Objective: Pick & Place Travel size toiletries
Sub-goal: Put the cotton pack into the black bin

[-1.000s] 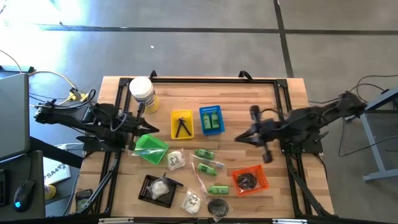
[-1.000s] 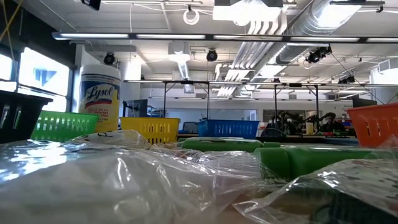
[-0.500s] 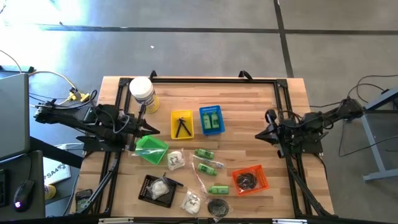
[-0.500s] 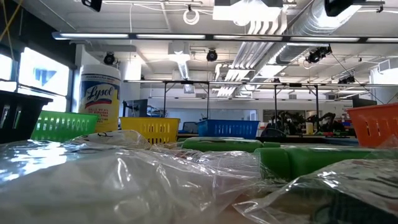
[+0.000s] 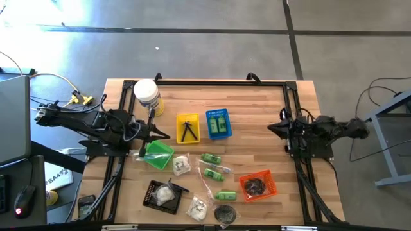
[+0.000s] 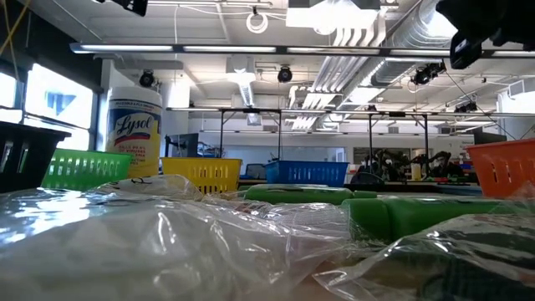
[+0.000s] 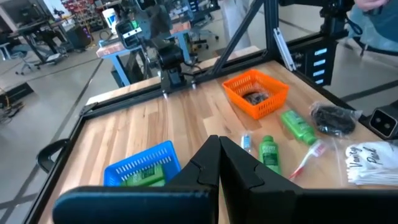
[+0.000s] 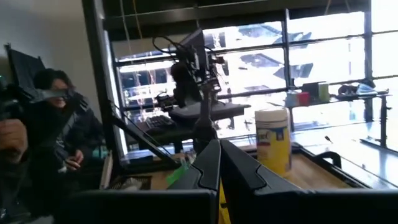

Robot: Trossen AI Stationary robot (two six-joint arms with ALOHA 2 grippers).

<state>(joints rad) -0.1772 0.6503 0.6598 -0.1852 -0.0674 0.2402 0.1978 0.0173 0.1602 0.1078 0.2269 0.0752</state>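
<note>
**Both arms at the table's sides, claws shut and empty**

In the high view the left gripper (image 5: 166, 135) sits at centre left, its arm stretched level from the left edge, tip above the green basket (image 5: 156, 153). Its fingers (image 7: 217, 163) are pressed together and hold nothing. The right gripper (image 5: 271, 127) lies at centre right, its arm folded over the table's right edge; its fingers (image 8: 217, 163) are likewise closed on nothing.

Going from the bottom of the high view upward:

- A black round piece (image 5: 225, 213) lies at the bottom edge, just beside a clear packet (image 5: 197, 206) with white contents.
- The black tray (image 5: 159, 195), lower left, holds a second white-filled packet.
- The orange basket (image 5: 259, 185), lower right, holds a dark coiled piece.
- Three green bottles lie loose in the middle: one (image 5: 225, 195) beside the orange basket, one (image 5: 218, 170) higher, one (image 5: 210, 158) higher again. A long thin packet (image 5: 204, 181) lies among them.
- A third white-filled packet (image 5: 181, 165) sits just right of the green basket.
- The yellow basket (image 5: 187, 128) holds a black piece; the blue basket (image 5: 218, 123) beside it holds green bottles, how many I cannot tell.
- The white jar (image 5: 146, 95) stands at upper left.

In the low view, crumpled clear plastic (image 6: 167, 242) fills the foreground.
</note>
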